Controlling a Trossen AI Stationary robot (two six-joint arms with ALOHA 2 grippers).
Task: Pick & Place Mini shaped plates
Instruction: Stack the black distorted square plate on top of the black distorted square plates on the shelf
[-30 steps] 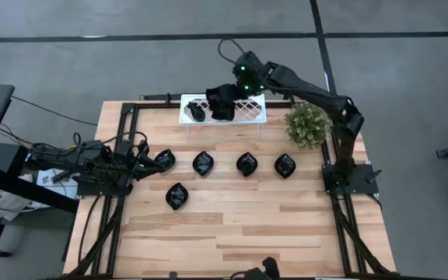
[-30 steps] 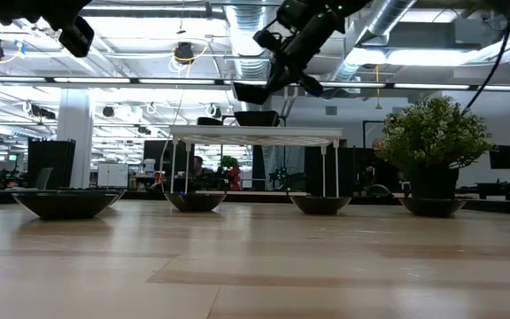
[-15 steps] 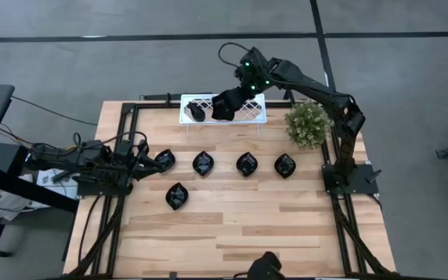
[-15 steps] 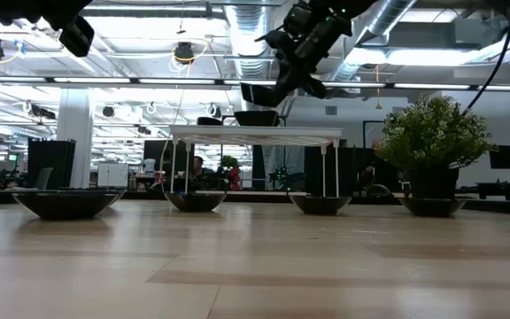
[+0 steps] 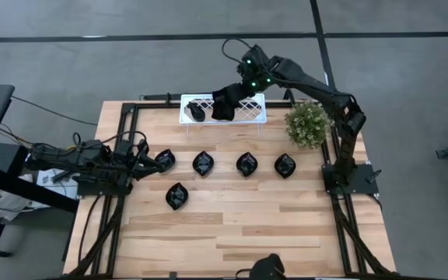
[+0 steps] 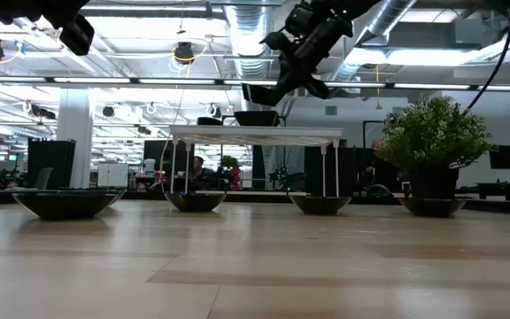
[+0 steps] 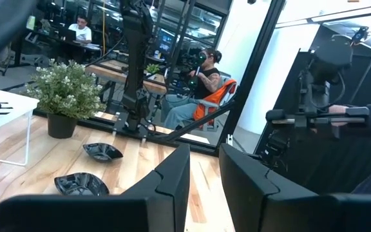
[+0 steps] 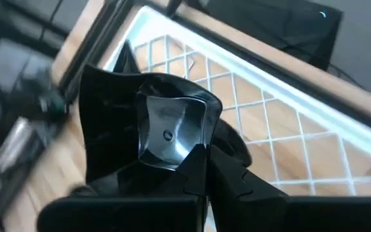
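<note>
Five mini shaped plates are lying on the pale wooden bench [image 5: 239, 225], which is standing on grey floor crossed by dark lines. Behind the bench, in the low view, an open workshop hall is stretching away under ceiling ducts and strip lights, and in the left wrist view a seated person [image 7: 206, 80] is showing among the desks.

Going left to right in the high view: the left gripper [image 5: 148, 161] is hovering high at the bench's left edge, its jaws standing narrowly apart on nothing, just beside the leftmost plate [image 5: 164, 160]. Below that row a single plate [image 5: 177, 195] is sitting alone. Three more plates [image 5: 203, 163] [image 5: 246, 163] [image 5: 285, 165] are continuing the row to the right, well apart from one another.

At the bench's far edge the white lattice rack [image 5: 253, 109] is standing on thin legs, carrying one small plate [image 5: 197, 113] near its left end. The right gripper [image 5: 235, 93] is hovering over the rack's middle, its jaws clamped on a glossy black plate [image 8: 169, 129] held above the lattice. A potted plant [image 5: 308, 124] is standing right of the rack, close to the right arm's reach.
</note>
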